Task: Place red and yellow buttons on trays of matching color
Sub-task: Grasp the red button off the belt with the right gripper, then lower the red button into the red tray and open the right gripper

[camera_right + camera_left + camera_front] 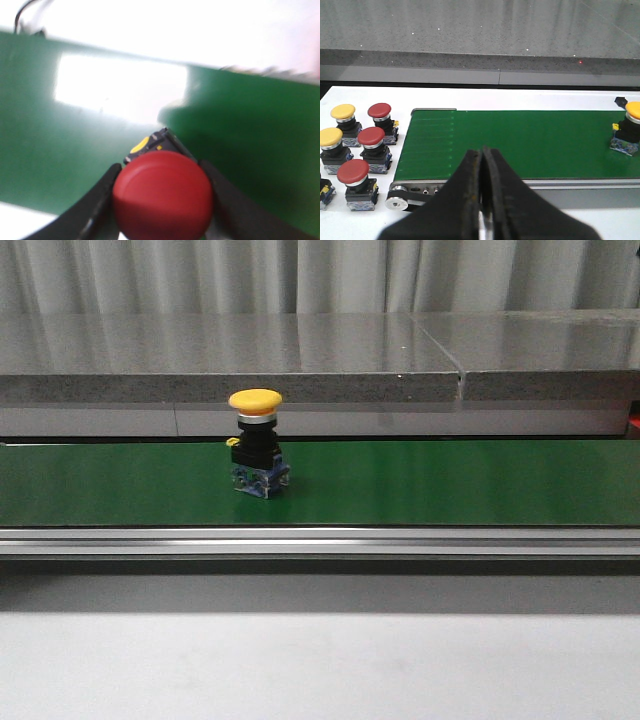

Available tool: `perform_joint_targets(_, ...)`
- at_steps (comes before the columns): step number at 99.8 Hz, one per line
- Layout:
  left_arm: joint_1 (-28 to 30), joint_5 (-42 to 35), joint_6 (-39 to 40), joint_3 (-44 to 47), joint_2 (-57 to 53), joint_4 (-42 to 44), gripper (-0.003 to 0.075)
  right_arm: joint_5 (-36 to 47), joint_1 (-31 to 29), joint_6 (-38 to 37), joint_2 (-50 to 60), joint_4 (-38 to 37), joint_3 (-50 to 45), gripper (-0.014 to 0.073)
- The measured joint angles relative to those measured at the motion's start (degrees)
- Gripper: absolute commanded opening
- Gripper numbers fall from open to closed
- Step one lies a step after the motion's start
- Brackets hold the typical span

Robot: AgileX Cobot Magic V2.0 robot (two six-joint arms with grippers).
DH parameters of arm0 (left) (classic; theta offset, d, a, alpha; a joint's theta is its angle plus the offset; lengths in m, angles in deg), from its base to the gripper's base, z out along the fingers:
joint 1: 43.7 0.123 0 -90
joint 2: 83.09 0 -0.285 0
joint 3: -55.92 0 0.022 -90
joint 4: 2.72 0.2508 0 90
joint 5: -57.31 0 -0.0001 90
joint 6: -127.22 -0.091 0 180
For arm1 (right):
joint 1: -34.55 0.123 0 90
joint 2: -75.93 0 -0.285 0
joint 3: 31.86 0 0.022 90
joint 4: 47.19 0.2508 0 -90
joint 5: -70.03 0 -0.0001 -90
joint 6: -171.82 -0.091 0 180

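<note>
A yellow button (256,445) stands upright on the green belt (450,485); it also shows at the edge of the left wrist view (629,130). My left gripper (482,200) is shut and empty, in front of the belt's end roller. Beside the belt's end stand three red buttons (371,145) and two yellow buttons (342,117) on the white table. My right gripper (162,200) is shut on a red button (162,195) and holds it over the green belt (75,150). No trays are in view. Neither gripper shows in the front view.
A grey stone ledge (300,360) runs behind the belt. An aluminium rail (320,540) runs along the belt's front edge. The white table (320,670) lies in front. The belt's end roller (397,202) sits near my left gripper.
</note>
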Motion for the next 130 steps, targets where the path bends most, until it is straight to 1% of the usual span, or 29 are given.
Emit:
perform_joint_targets(14, 0.00, 0.00, 0.00, 0.00, 0.00, 0.00, -0.0019, -0.40, -7.22, 0.00, -2.24, 0.00, 5.47, 0.0131)
perform_joint_targets(25, 0.00, 0.00, 0.00, 0.00, 0.00, 0.00, -0.0019, -0.29, -12.70, -1.86, -5.40, 0.00, 9.15, 0.0131)
perform_joint_targets(39, 0.00, 0.00, 0.00, 0.00, 0.00, 0.00, -0.0019, 0.81, -17.40, -2.85, -10.95, -0.10, 12.61, 0.0131)
perform_joint_targets(53, 0.00, 0.00, 0.00, 0.00, 0.00, 0.00, -0.0019, 2.09, -20.41, -3.07, -16.38, -0.10, 14.58, 0.0131)
perform_joint_targets(87, 0.00, 0.00, 0.00, 0.04, 0.00, 0.00, -0.0019, 7.68, -24.96, -3.16, -25.43, -0.10, 15.12, 0.0131)
perform_joint_targets(130, 0.00, 0.00, 0.00, 0.04, 0.00, 0.00, -0.0019, 12.05, -24.41, -3.16, -26.94, 0.00, 15.16, 0.0131)
